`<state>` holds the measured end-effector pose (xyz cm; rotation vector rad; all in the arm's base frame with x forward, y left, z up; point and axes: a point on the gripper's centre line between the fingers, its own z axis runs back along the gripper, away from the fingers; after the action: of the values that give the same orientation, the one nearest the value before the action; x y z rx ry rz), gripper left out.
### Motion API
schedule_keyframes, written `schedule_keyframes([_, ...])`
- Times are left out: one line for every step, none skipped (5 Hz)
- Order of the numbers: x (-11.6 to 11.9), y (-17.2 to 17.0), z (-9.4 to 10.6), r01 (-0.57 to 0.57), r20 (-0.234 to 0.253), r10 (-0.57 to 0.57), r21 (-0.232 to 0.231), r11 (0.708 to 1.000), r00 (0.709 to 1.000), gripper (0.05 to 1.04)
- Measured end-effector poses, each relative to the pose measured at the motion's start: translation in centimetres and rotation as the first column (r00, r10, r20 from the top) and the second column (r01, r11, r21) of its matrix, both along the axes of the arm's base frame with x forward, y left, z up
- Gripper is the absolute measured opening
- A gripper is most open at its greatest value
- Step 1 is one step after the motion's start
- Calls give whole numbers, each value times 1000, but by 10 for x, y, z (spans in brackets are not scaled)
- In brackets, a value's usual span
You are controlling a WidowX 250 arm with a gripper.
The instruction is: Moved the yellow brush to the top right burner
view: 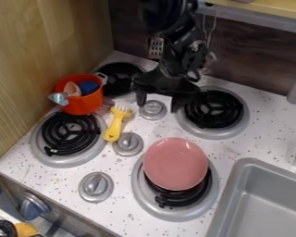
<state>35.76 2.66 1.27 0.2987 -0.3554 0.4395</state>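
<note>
Speckled counter, yellow brush roughly front-to-back, bristles toward back wall, pincer spread wide, empty

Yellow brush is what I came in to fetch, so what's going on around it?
A robot arm hangs over the stove with its fingers apart, holding nothing. The brush lies beside the front left burner, not on the top right one, where it seems meant to go. A pink plate sits on the front right burner.
</note>
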Motion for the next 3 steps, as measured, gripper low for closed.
schedule_keyframes([2, 19, -7, -128, -18, 128, -16, 992, 992, 1001])
schedule_keyframes([8, 30, -15, -288, 4, 288, -42, 957, 958, 1001])
schedule_keyframes([7, 44, -18, -355, 31, 356, -37, 934, 934, 1001])
